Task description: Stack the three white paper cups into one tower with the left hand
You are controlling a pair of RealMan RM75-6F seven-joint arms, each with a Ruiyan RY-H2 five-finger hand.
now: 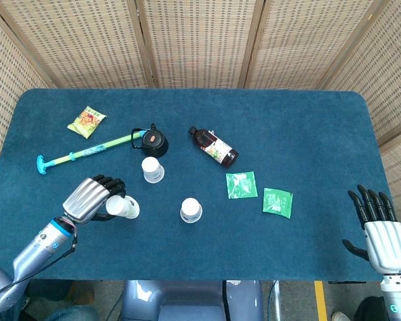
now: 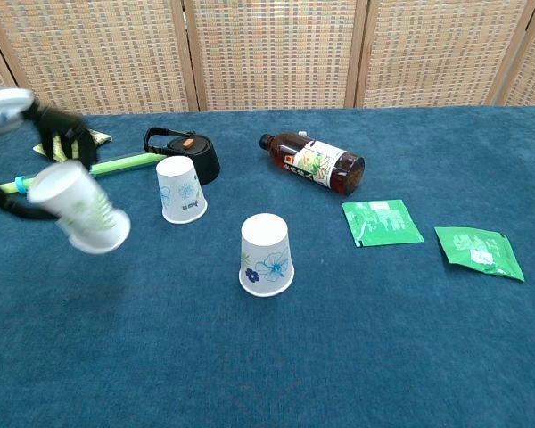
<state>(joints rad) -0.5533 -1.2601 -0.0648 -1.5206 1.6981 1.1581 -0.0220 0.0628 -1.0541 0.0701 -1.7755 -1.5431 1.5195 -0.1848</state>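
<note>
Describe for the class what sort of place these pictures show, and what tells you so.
Probably an indoor robot test or demonstration station: a table under blue cloth, woven screen panels closing it off behind, and unrelated small props laid out, such as paper cups and a bottle.

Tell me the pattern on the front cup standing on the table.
A blue flower print on the white cup, clearest in the chest view.

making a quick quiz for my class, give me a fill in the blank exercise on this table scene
1. The left hand holds one paper cup lifted and tilted, while ____ other cups stand upside down on the table.
2. The brown bottle is lying on its ____.
3. Two ____ sachets lie flat to the right of the nearest standing cup.
4. The right hand holds ____.

Missing words: two; side; green; nothing
</note>
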